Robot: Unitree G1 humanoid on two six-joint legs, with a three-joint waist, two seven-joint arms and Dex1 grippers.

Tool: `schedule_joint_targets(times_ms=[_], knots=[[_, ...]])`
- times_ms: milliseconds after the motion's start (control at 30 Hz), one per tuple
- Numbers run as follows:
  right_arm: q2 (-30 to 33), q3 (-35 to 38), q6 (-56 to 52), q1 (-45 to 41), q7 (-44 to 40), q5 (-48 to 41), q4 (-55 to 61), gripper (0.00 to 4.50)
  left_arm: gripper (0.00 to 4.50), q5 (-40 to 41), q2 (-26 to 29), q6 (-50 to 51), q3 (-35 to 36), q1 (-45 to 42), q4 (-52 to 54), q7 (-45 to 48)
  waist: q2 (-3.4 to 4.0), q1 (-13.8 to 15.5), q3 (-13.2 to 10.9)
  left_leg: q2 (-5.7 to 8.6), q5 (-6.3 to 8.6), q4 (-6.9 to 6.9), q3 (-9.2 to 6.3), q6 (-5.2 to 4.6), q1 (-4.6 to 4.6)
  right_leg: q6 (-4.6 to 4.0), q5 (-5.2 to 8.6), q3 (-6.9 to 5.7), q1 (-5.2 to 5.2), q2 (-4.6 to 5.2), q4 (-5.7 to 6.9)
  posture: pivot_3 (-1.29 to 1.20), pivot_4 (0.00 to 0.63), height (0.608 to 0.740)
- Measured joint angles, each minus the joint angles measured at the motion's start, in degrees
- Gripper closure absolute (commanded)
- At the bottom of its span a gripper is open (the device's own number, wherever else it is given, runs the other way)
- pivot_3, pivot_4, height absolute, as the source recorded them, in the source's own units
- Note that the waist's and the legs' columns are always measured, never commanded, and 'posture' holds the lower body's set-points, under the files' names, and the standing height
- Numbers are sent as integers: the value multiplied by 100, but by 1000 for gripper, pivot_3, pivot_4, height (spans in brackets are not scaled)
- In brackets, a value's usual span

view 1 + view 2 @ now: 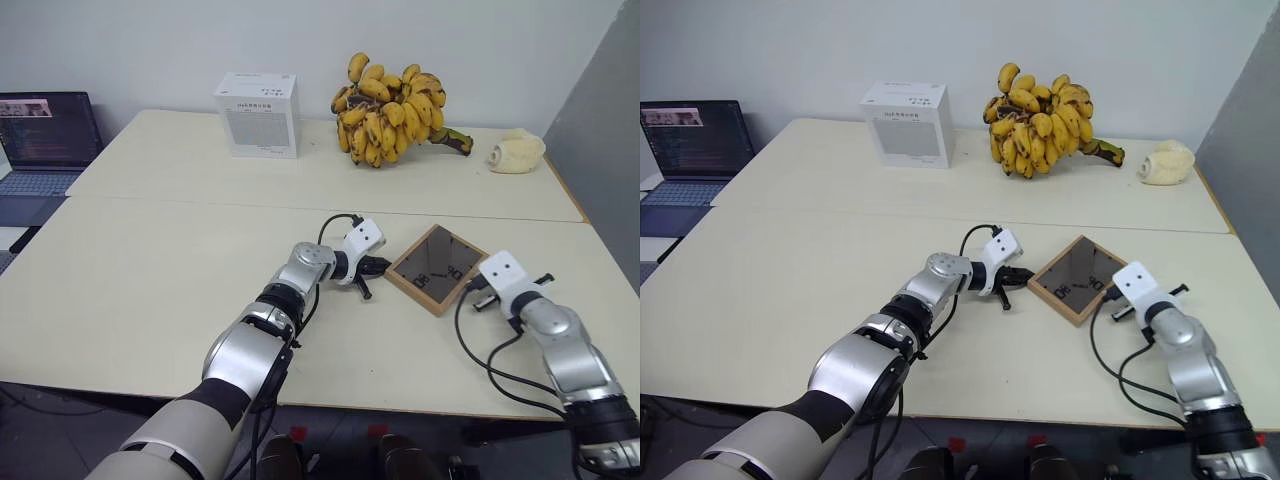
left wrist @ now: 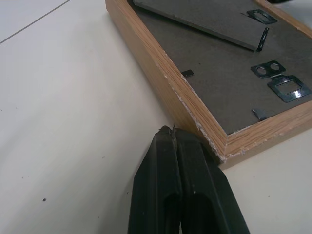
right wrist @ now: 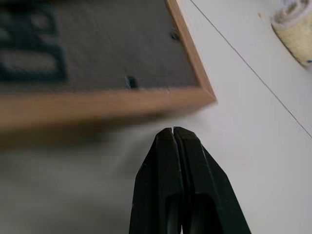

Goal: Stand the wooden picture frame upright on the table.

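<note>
Lying flat, grey back up, on the table (image 1: pixel 150 290) between the two grippers: the frame (image 1: pixel 437 268), closer to the seam than to the front edge. Left gripper (image 2: pixel 171 132) pressed shut, tips just beside one wooden corner. Right gripper (image 3: pixel 172 131) also pressed shut, empty, close to the opposite edge.

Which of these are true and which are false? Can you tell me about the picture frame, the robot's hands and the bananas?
1. The wooden picture frame lies flat on the table, back side up. True.
2. The left hand is wide open. False: its fingers are pressed shut, right by the frame's corner.
3. The right hand is holding the frame. False: it is shut, holding nothing, beside the frame's edge.
4. The bananas sit next to a white box. True.
5. The frame stands upright. False: it lies flat.
</note>
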State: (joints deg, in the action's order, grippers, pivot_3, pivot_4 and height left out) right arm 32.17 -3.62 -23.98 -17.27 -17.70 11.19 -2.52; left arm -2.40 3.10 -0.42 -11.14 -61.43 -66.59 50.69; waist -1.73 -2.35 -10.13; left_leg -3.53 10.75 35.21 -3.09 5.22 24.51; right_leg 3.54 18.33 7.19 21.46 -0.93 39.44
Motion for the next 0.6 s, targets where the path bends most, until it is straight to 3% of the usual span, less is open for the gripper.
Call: schedule_joint_targets(times_ms=[267,600], knots=[[-467,-246,69,-564,-90,113,-426,4482,4500,8,399,507,26,610,1294,355,1,-98,1,-3,-2,0,0,0,-9,-1,1,0,0,-1,15,0,150,740],[-823,-540,134,-637,-393,117,-379,4482,4500,346,1389,2566,42,1905,4931,979,2,-137,0,-6,-9,2,-3,6,-26,-5,3,0,-4,-2,47,0,150,740]])
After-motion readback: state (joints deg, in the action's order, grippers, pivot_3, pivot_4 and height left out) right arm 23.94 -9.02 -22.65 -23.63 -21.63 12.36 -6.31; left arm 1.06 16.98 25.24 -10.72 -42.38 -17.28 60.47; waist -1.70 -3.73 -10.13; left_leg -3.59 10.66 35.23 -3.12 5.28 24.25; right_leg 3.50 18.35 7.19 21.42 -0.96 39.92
